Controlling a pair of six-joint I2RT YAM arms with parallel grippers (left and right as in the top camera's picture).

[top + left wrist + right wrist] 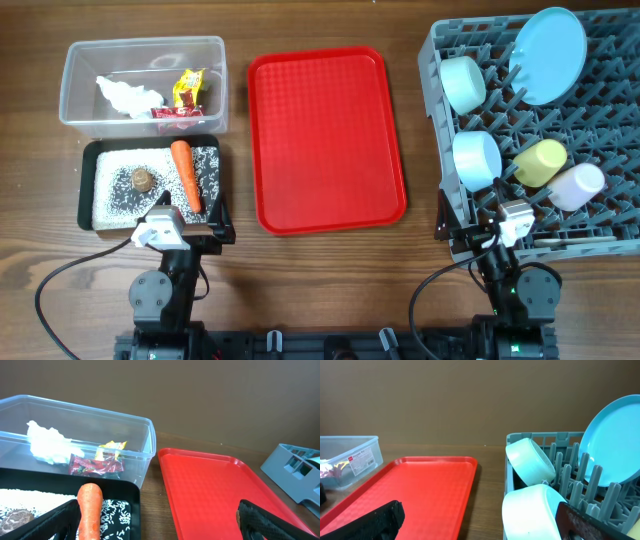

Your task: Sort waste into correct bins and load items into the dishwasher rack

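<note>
The orange tapered carrot [186,176] is lying in the black shallow rectangular tray [86,190], over white rice-like grains [115,195]. It is being judged light, stiff and slightly slippery, best gripped across its thick middle. The left tool [157,510] and the right tool [479,509] are being held spread, nothing gripped. The brown wooden desk [330,280] is carrying a flat red plastic tray [325,140] nearby, and a plain brown wall [200,400] is standing behind.

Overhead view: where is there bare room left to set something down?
The red tray is wholly bare. Bare table runs between it and the dishwasher rack, and along the front edge below the tray. Crowded: the rack, the clear tub and the black tray.
</note>
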